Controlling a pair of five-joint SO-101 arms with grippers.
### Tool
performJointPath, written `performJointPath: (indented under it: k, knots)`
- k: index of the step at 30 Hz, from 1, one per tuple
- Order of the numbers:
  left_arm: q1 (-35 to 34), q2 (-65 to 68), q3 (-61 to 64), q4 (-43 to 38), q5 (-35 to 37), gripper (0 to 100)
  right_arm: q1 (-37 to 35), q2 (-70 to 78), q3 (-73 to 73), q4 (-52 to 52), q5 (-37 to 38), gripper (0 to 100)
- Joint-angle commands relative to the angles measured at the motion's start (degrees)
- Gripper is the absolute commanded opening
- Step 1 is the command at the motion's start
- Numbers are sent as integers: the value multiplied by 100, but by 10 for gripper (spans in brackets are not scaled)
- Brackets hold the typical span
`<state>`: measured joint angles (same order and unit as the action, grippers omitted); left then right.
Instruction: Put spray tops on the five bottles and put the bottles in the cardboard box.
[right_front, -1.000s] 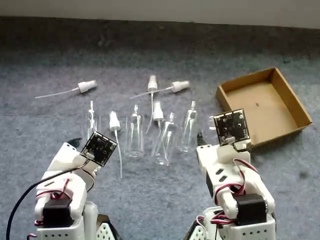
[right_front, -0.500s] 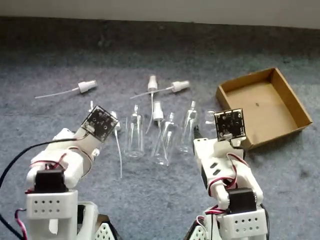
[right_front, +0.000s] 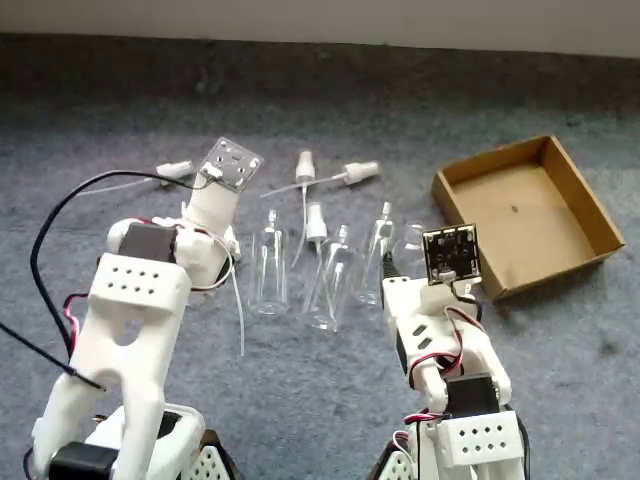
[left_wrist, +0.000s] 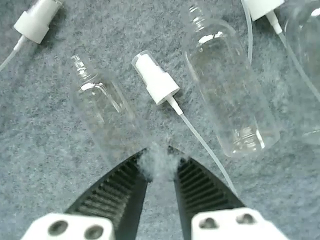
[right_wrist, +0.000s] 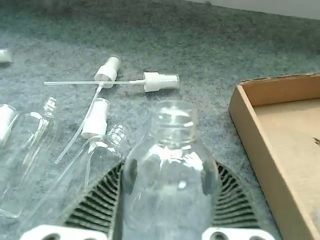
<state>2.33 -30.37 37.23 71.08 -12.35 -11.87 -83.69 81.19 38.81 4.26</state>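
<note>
Several clear bottles lie in a row on the grey carpet, among them one (right_front: 268, 262) near the middle. Loose white spray tops (right_front: 305, 165) lie beyond and between them. My left gripper (left_wrist: 159, 159) hangs shut over the carpet and holds nothing. Just ahead of it lie a bottle (left_wrist: 102, 112) and a spray top (left_wrist: 155, 80), with a second bottle (left_wrist: 230, 95) beside them. My right gripper (right_wrist: 170, 167) is shut on the rightmost bottle (right_wrist: 172, 170) (right_front: 412, 238), whose open neck points away from the arm. The cardboard box (right_front: 520, 215) sits at the right with nothing in it.
The box's near wall (right_wrist: 250, 125) stands close beside the held bottle. Two spray tops (right_wrist: 160, 81) with long tubes cross each other farther out. A black cable (right_front: 45, 240) loops off the left arm. Bare carpet lies in front of the bottle row.
The left arm has swung forward over the left end of the bottle row. The right arm has shifted slightly left, and its bottle has moved with it.
</note>
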Motion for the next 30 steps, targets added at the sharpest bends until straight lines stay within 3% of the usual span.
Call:
performJointPath:
  k: [1, 12, 17, 24, 30]
  knots:
    - [295, 857, -971, -123, 879, 11, 13, -101, -40, -127, -62, 116]
    - [127, 3873, -3099, -79, 3112, 14, 4, -101, 189, -127, -62, 116]
    - [-75, 4954, -3890, 229, 3824, 98, 4, -101, 189, -127, -62, 116]
    - [-84, 5481, -4787, 1248, 4044, 122, 4, -101, 189, -127, -62, 116]
    - [-110, 5481, -4919, 1363, 4044, 127, 4, -101, 198, -127, -62, 116]
